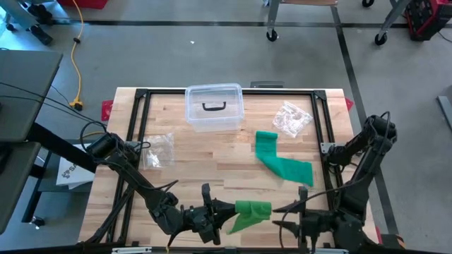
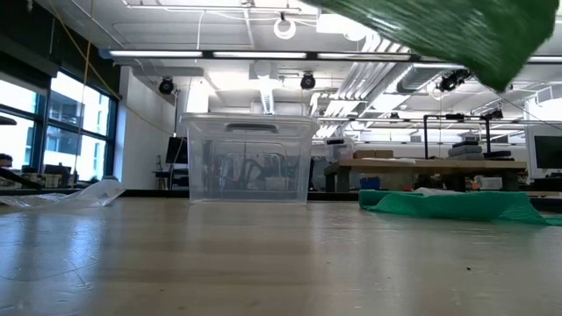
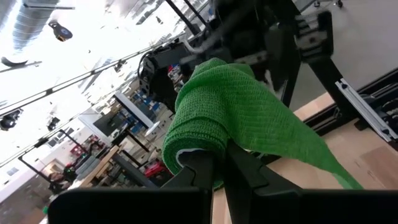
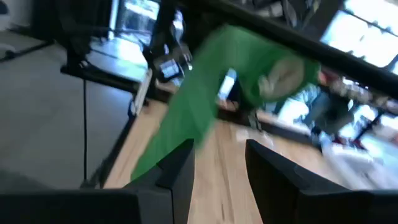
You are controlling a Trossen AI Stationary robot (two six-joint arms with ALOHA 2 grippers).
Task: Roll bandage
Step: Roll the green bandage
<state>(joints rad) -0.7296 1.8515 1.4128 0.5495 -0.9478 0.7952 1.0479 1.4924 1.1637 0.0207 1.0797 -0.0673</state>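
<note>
A green bandage, partly wound into a roll (image 1: 256,209), hangs near the table's front edge with my left gripper (image 1: 227,210) shut on it. Its loose tail (image 3: 298,140) droops from the roll. In the low view the bandage (image 2: 439,31) shows high above the tabletop. My right gripper (image 1: 281,217) stands open just right of the roll, pointing at it, with nothing between its fingers (image 4: 180,171). A second green bandage (image 1: 281,159) lies flat and unrolled on the table's right half. My left gripper pinches the roll's end face (image 3: 198,155) between its two fingers, coming level from the table's left side. The roll is lifted clear of the table. Its tail (image 1: 239,223) hangs slack below and slants toward the front edge.
A clear lidded box (image 1: 214,107) stands at the far middle of the table. Crumpled clear plastic bags lie at the left (image 1: 159,151) and at the far right (image 1: 292,119). A black frame (image 1: 141,95) runs around the tabletop.
</note>
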